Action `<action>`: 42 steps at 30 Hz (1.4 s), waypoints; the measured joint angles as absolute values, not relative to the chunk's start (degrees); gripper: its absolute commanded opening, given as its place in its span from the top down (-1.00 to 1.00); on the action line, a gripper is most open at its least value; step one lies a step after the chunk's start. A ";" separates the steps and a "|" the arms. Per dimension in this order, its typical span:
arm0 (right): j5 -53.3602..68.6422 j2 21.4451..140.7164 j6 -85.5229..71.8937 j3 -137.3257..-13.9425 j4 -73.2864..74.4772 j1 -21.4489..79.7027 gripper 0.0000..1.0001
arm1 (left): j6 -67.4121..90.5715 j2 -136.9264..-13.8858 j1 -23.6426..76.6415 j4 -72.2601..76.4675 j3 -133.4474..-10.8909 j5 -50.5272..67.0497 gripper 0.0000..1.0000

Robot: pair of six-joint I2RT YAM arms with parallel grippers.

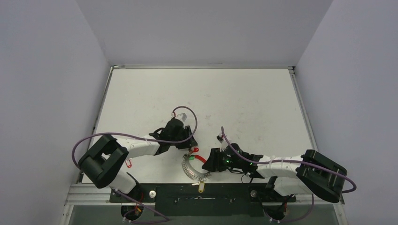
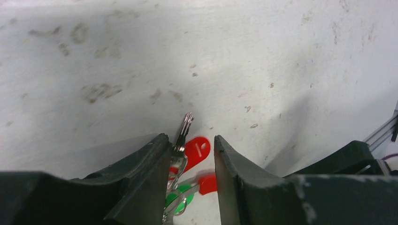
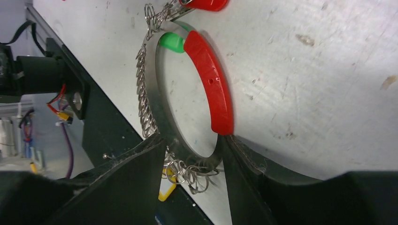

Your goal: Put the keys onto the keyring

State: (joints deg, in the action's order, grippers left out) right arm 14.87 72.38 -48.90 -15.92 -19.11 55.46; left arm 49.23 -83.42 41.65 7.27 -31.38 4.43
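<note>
Nearest us, a yellow tag [image 1: 201,186] is lying just past the bench's [image 1: 141,93] front edge, beside the keyring [image 3: 152,105] resting flat there. Our right end effector [image 3: 191,145] is straddling the ring's rim, partly open; we cannot tell whether it is gripping. Farther out, our left end effector [image 2: 191,145] is standing partly open around a red-tagged key [image 2: 183,133], not clamping it.

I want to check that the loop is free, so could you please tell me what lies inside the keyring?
Inside the keyring bare table shows, and a green tag at the far end. The fingers of the right claw flank its near rim and hide whatever lies beneath them.
</note>
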 measured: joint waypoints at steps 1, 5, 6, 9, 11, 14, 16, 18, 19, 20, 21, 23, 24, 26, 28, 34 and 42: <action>14.61 71.96 -50.85 -14.63 -21.10 56.34 0.04 | 48.12 -84.84 41.63 7.33 -32.69 5.56 0.28; 13.39 71.68 -54.76 -13.19 -24.86 58.00 -0.03 | 44.03 -90.45 41.63 8.45 -37.91 10.07 0.24; 12.86 71.40 -54.94 -13.30 -25.12 58.19 -0.08 | 43.16 -91.22 41.63 8.91 -38.68 10.92 0.18; 10.74 69.58 -53.95 -15.18 -22.81 58.15 -0.12 | 41.17 -91.48 41.63 9.28 -39.62 11.70 0.06; 9.30 68.66 -52.21 -17.80 -19.86 57.93 -0.12 | 39.77 -90.61 41.63 8.71 -39.70 11.33 0.00; 7.70 68.47 -48.56 -23.88 -14.57 56.95 -0.10 | 38.11 -86.48 41.63 4.86 -39.70 8.99 -0.02; 7.55 68.58 -46.78 -26.61 -12.62 56.05 -0.09 | 37.56 -83.37 41.63 2.61 -39.70 7.40 -0.02; 7.73 69.19 -45.34 -28.53 -11.51 54.87 -0.09 | 36.88 -78.81 41.63 -0.32 -39.46 5.30 -0.02; 7.84 69.41 -44.86 -28.97 -10.98 54.19 -0.09 | 36.69 -76.47 41.69 -1.56 -39.13 4.29 -0.02; 7.97 69.45 -44.42 -29.04 -10.44 53.36 -0.10 | 36.56 -74.17 41.89 -2.98 -38.72 3.16 -0.02; 8.14 69.45 -44.16 -29.04 -9.67 52.64 -0.10 | 36.40 -72.20 42.19 -4.51 -38.24 1.83 -0.02; 8.43 69.43 -43.81 -29.04 -7.97 50.59 -0.12 | 36.01 -69.32 43.75 -8.10 -37.47 -1.17 -0.01; 8.58 69.38 -43.57 -29.04 -7.01 49.23 -0.12 | 35.73 -68.53 45.12 -10.11 -37.34 -3.01 -0.01; 8.73 69.14 -43.07 -29.04 -5.34 46.98 -0.15 | 35.46 -68.05 48.34 -13.32 -37.32 -5.69 -0.01; 8.86 68.69 -42.65 -29.04 -3.60 44.47 -0.18 | 35.22 -68.64 52.05 -16.93 -37.76 -8.97 0.01; 10.81 68.01 -42.33 -28.82 -0.80 38.17 -0.22 | 34.68 -78.59 58.89 -27.27 -45.76 -17.30 0.13; 13.69 69.25 -42.22 -27.55 -0.23 36.71 -0.24 | 35.35 -88.73 62.04 -34.28 -53.06 -24.34 0.20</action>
State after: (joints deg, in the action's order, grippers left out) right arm 13.69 69.25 -42.22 -27.55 -0.23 36.71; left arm 35.35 -88.73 62.04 -34.28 -53.06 -24.34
